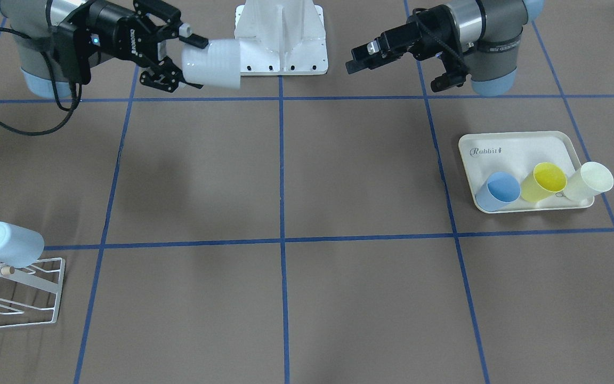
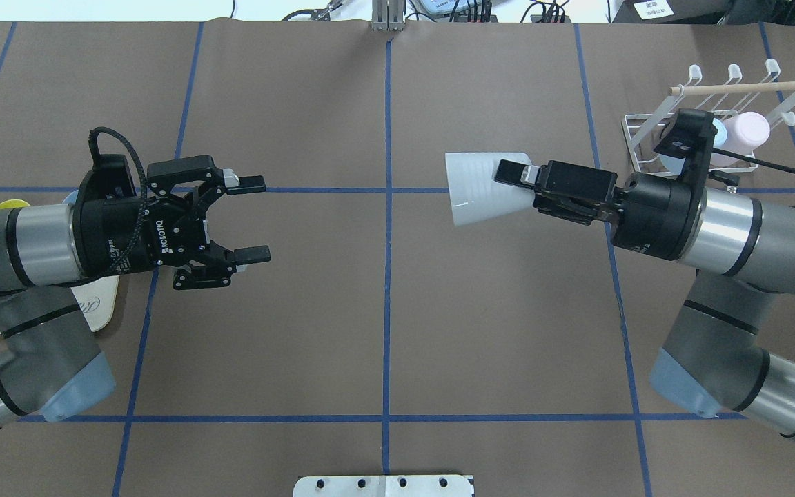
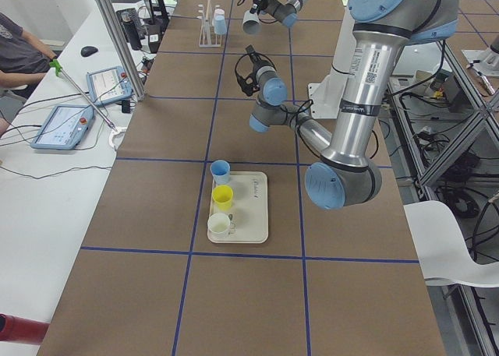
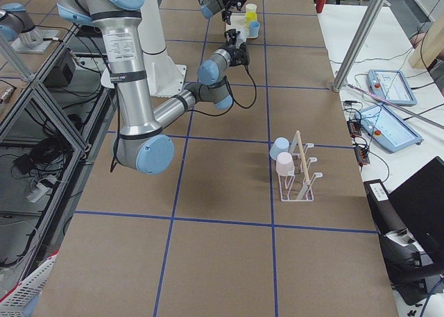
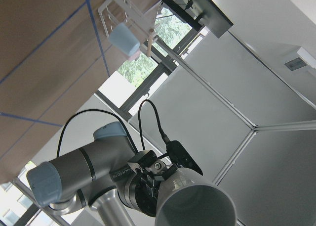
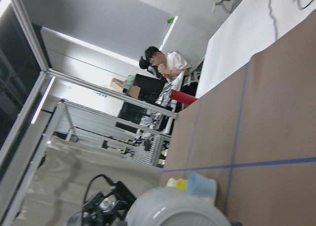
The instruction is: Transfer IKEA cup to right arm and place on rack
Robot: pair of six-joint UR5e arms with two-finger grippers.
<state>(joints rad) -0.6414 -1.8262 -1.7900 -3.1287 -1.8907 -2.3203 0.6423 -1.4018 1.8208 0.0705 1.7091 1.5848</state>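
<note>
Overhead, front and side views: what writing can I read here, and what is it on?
"Rabbit": on the tray.
"ROBOTIQ": on the left end effector.
Sticker on the left arm, side view: too small to read.

**How the six cameras stand**

Two fixed views look steeply down on the bench (image 2: 301, 310) from opposite sides; two look along it from its ends. The wrist cameras face each other and share the white cup (image 5: 192, 206).
</note>
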